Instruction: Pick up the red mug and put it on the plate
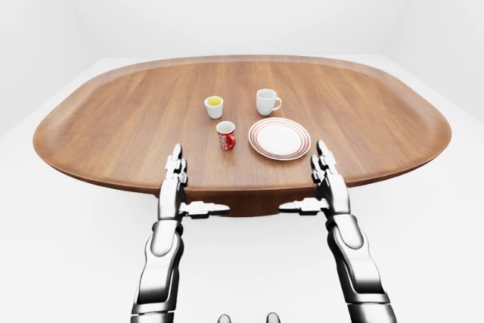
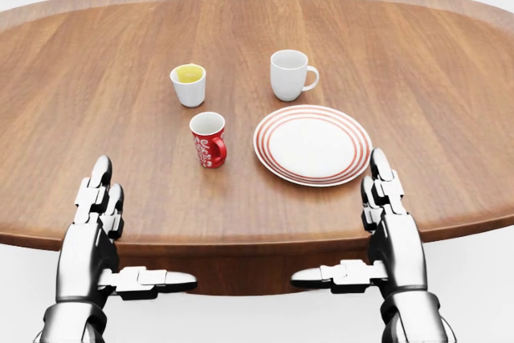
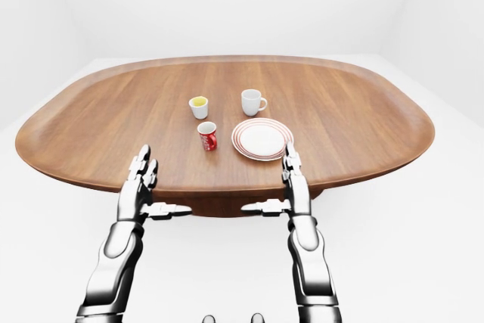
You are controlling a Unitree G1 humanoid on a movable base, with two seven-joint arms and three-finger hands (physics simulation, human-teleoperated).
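Mug (image 2: 209,140) stands upright mid-counter (image 2: 450,54), just left of plate (image 2: 312,144), not touching. My L hand (image 2: 95,234) and R hand (image 2: 389,230) hover at near edge, fingers apart, empty. Mug lies ahead, between them; L hand looks slightly nearer.

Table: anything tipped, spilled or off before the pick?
Nothing stands out. The red mug, white mug and yellow-lined cup all stand upright on the table; the plate lies flat and bare. Left hand and right hand are open, holding nothing.
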